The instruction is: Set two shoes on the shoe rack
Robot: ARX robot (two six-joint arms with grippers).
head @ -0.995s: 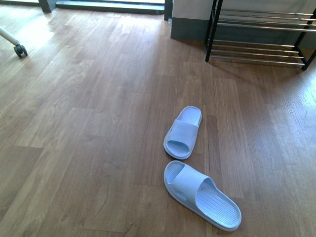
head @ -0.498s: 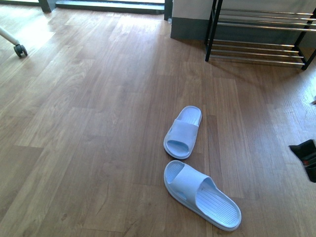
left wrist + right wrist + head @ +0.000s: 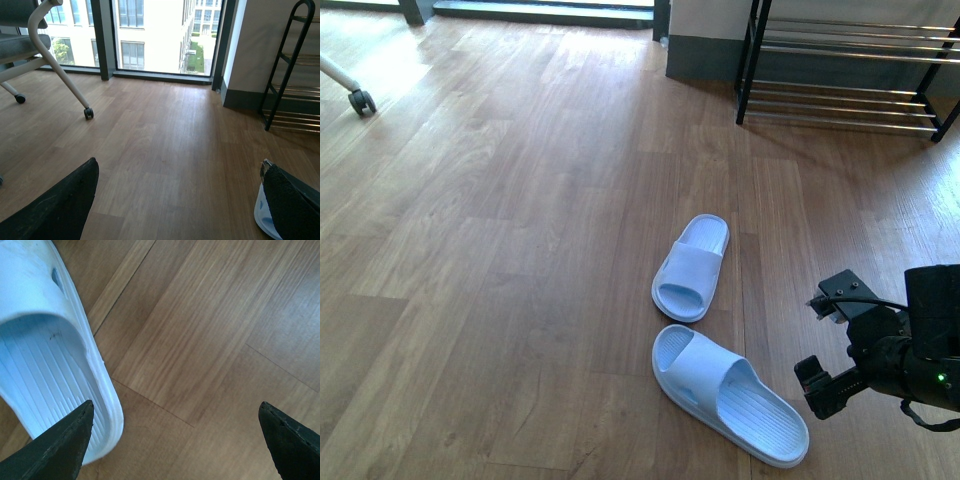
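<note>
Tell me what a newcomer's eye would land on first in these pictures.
Two pale blue slippers stand out on the wood floor: the farther slipper mid-floor, and the nearer slipper angled just in front of it. Next comes the right claw, open and close beside the nearer slipper's heel end. The shoe rack stands far back on the right, by the wall.

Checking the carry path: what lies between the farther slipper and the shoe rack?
Nothing: in the front view only bare wooden floor separates the farther slipper from the shoe rack.
</note>
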